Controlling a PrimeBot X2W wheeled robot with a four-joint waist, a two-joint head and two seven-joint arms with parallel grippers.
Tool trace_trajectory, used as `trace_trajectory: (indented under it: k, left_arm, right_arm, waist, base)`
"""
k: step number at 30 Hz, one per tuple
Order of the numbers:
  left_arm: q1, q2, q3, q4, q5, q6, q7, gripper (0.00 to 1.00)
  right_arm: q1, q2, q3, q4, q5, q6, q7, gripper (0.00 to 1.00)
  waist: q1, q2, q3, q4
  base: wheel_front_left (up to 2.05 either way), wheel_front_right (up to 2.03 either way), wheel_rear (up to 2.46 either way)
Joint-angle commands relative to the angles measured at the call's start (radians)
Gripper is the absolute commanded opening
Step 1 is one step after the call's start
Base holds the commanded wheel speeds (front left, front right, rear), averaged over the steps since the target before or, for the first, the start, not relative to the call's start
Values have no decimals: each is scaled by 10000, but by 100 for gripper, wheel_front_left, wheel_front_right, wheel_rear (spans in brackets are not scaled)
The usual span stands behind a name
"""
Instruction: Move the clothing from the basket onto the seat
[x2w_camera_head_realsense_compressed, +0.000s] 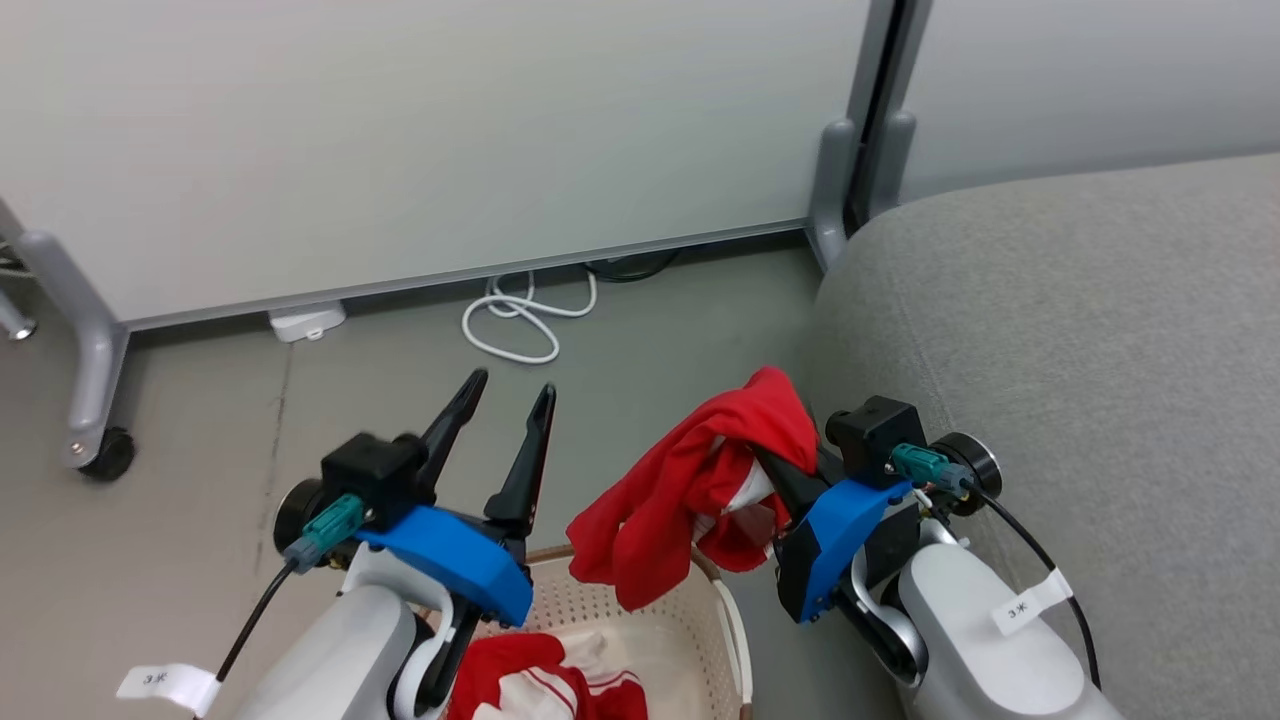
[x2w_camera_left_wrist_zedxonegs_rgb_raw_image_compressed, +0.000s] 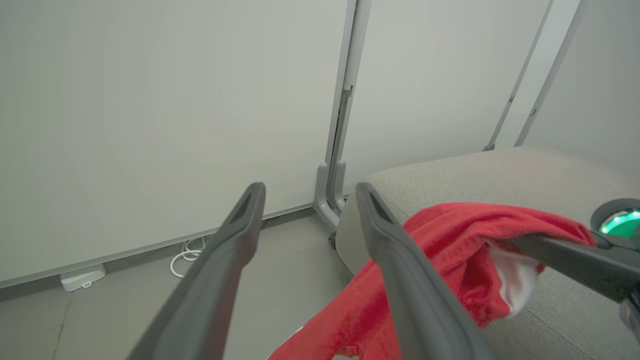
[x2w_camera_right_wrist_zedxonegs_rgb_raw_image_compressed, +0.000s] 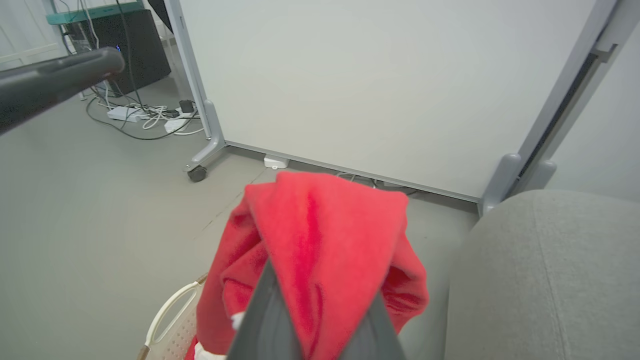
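1. I am holding the right end effector (x2w_camera_head_realsense_compressed: 790, 480) clamped on one garment (x2w_camera_head_realsense_compressed: 690, 480), raised above the far right corner of the basket (x2w_camera_head_realsense_compressed: 725, 610).
2. The cloth is draping over the fingers and hanging down past them toward the basket rim. I judge the height is there to get the trailing folds clear of the basket.
3. The seat (x2w_camera_head_realsense_compressed: 1080, 330) is lying just right of the basket. The held garment is hanging between the two, not yet over the cushion.
4. I am hovering the left end effector (x2w_camera_head_realsense_compressed: 510, 395) above the basket's left side, fingers apart and empty. It is probably parked there to stay out of the carry.
5. The second garment (x2w_camera_head_realsense_compressed: 530, 685) is lying inside the basket, lower than the left fingertips and nearer me, well below the right end effector.
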Motion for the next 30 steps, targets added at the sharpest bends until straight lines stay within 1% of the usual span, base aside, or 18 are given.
trace_trajectory:
  k: [1, 3, 4, 5, 7, 8, 11, 15, 19, 23, 27, 30]
  left_arm:
    - [422, 112, 353, -296, 215, 83, -27, 100]
    - [1056, 151, 867, -785, 554, 161, -28, 100]
    - [1056, 151, 867, -785, 554, 161, -28, 100]
    - [1706, 136, 1376, -1215, 851, 167, -28, 100]
    - [2276, 107, 1820, -1559, 1116, 150, -28, 100]
    - [2276, 107, 1820, -1559, 1116, 150, -28, 100]
    - [2870, 50, 2320, -1828, 1426, 41, -29, 100]
    - [3358, -127, 2901, -2087, 1746, 4, -29, 100]
    - [3443, -353, 3229, -2183, 2096, -181, -29, 100]
    - [3308, -428, 3352, -2075, 2398, -406, -28, 100]
    - [3185, -504, 3517, -2020, 2621, -528, -30, 100]
    - [3139, -565, 3597, -1987, 2713, -557, -30, 100]
  right_arm:
    - [96, -37, 11, -225, -92, 1, 41, 0]
    - [160, -37, -40, -545, -192, 1, 131, 0]
    - [160, -37, -40, -545, -192, 1, 131, 0]
    - [244, -37, -133, -923, -309, 1, 259, 0]
    - [365, -35, -175, -1313, -382, 1, 384, 0]
    - [365, -35, -175, -1313, -382, 1, 384, 0]
    - [532, -27, -304, -1893, -465, 1, 594, 0]
    - [827, -30, -454, -2603, -637, 1, 837, 0]
    - [1138, -23, -752, -3197, -792, 1, 1025, 0]
    - [1313, -26, -1039, -3557, -814, 1, 1106, 0]
    - [1428, -26, -1153, -3749, -750, 1, 1056, 0]
    - [1458, -24, -1230, -3800, -726, 1, 1017, 0]
  waist:
    - [1, 0, -60, -304]
    - [1, 0, -3, -646]
    - [1, 0, -3, -646]
    - [1, 0, 72, -1019]
    - [1, 0, 142, -1439]
    - [1, 0, 142, -1439]
    - [1, 0, 265, -2051]
    - [1, 0, 465, -2841]
    - [1, 0, 659, -3423]
    - [1, 0, 868, -3957]
    - [1, 0, 993, -4377]
    - [1, 0, 1067, -4563]
  base:
    - [0, 0, 0]
    - [0, 0, 0]
    - [0, 0, 0]
    - [0, 0, 0]
    - [0, 0, 0]
    - [0, 0, 0]
    - [0, 0, 0]
    - [0, 0, 0]
    - [0, 0, 0]
    - [0, 0, 0]
    - [0, 0, 0]
    - [0, 0, 0]
